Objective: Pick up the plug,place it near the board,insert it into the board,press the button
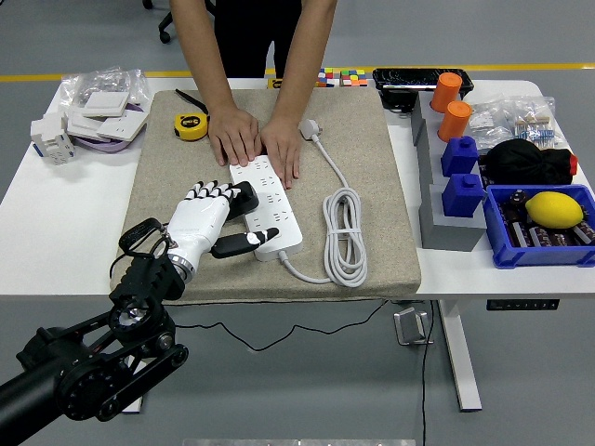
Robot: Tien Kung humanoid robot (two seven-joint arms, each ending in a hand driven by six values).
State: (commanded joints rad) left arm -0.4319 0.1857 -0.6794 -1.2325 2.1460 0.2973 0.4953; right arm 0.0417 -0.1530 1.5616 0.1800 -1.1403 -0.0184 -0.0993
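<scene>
While the black plug [244,197] sits seated in the white board [268,206] at its left edge, midway along the strip, a person's two hands [257,139] press flat on the board's far end, evidently to keep it from sliding on the beige mat [372,186]. The robot's left hand [212,218] rests beside the plug, fingers loosely extended and grasping nothing, thumb reaching across the board's near end, judged to be seeking the button. The right hand is out of view.

Black plug [244,197] seated on long white plastic power strip [270,208] just beyond left hand [206,216] fingertips [216,190]; person's flat hands [257,137] press strip's far end.
</scene>
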